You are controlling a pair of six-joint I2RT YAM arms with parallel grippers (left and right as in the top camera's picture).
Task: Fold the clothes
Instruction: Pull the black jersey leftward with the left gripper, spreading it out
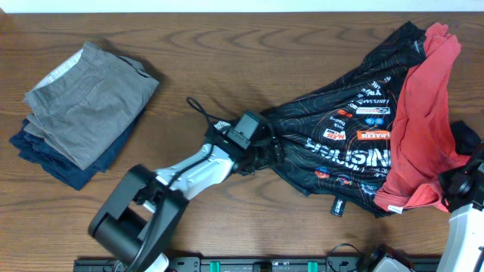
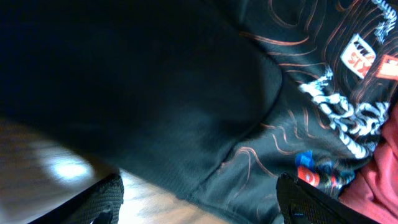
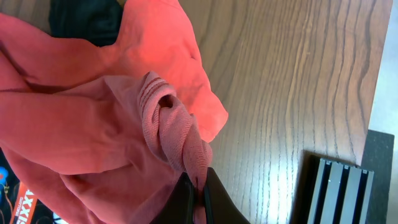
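The black jersey [image 1: 333,151] with orange contour lines and white lettering lies crumpled at the centre right of the table. My left gripper [image 1: 263,155] is at its left edge. In the left wrist view the jaws [image 2: 199,205] are open, with the jersey's hem [image 2: 186,93] just ahead of them and partly between the fingers. My right gripper [image 1: 454,185] is shut on a fold of the red shirt [image 3: 93,124], pinched between the fingers [image 3: 199,190]. The red shirt [image 1: 420,128] drapes over the jersey's right side.
A stack of folded grey and navy trousers [image 1: 83,109] sits at the far left. Bare wood table [image 1: 227,60] lies between the stack and the jersey. A black rail [image 3: 339,186] runs along the table's near edge beside my right gripper.
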